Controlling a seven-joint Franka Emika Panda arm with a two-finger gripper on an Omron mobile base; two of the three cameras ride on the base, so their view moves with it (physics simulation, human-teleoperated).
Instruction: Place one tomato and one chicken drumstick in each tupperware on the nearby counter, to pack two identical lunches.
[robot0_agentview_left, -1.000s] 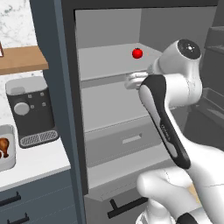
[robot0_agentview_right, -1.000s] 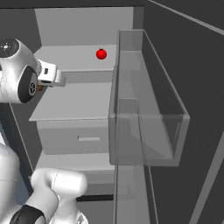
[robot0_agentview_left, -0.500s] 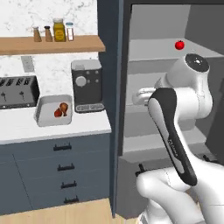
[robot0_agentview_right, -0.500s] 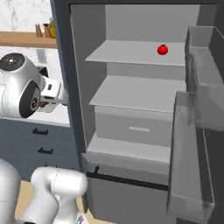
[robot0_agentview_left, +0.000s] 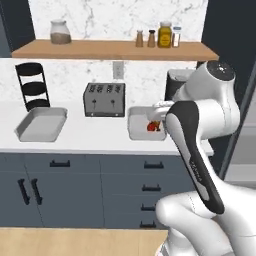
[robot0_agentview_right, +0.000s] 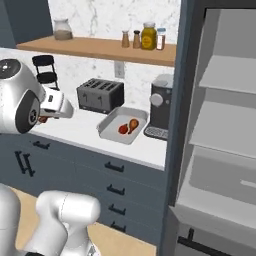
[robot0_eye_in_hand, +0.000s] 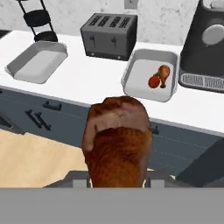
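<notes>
While one tupperware (robot0_eye_in_hand: 151, 75) is already packed, a chicken drumstick (robot0_eye_in_hand: 117, 138) is being pinched by the gripper (robot0_eye_in_hand: 117, 177); carrying toward the empty tupperware (robot0_eye_in_hand: 37, 62) is being called for.

toaster (robot0_agentview_left: 104, 99) between trays; right tupperware (robot0_agentview_left: 136, 128) holds tomato (robot0_agentview_left: 151, 127), drumstick (robot0_eye_in_hand: 163, 72)
</notes>
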